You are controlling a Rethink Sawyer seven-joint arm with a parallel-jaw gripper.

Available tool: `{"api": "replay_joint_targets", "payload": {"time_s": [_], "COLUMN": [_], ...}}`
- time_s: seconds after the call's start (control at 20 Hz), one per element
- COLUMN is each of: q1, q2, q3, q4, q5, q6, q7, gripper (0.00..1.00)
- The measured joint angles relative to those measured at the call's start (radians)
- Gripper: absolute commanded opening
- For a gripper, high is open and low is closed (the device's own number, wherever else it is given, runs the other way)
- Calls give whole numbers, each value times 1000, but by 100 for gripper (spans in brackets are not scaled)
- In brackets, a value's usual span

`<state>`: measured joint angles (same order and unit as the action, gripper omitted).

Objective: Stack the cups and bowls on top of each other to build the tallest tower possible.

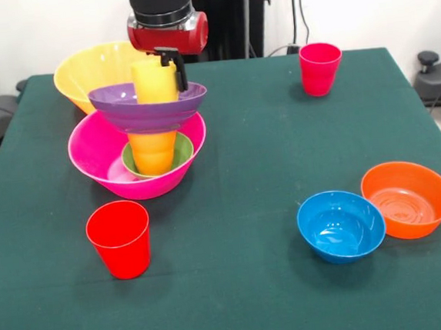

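Note:
The tower stands at the left. Its base is the big hot-pink bowl (96, 156). The small green bowl (182, 154) sits in it, and an orange cup (153, 150) stands in the green bowl. The wide purple bowl (148, 109) rests on that cup, and the yellow cup (151, 82) stands upright in it. My gripper (168, 78) comes down from above and is shut on the yellow cup's right rim. One black finger (175, 67) shows outside the wall. The red cup (120, 239) stands in front of the tower. The crimson-pink cup (320, 67) stands far right.
The big orange-yellow bowl (81, 73) sits right behind the tower, touching or nearly touching it. The blue bowl (340, 225) and the orange bowl (409, 199) sit side by side at the near right. The table is covered in green cloth (245, 178).

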<state>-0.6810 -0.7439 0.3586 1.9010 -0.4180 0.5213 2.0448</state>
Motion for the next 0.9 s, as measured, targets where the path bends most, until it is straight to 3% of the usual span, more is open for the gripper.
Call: {"api": "replay_joint_targets", "payload": {"time_s": [0.9], "q1": [-14], "q2": [-10], "q3": [24], "q4": [-1], "q5": [13], "q6": [7], "q7": [0], "gripper": [0]}}
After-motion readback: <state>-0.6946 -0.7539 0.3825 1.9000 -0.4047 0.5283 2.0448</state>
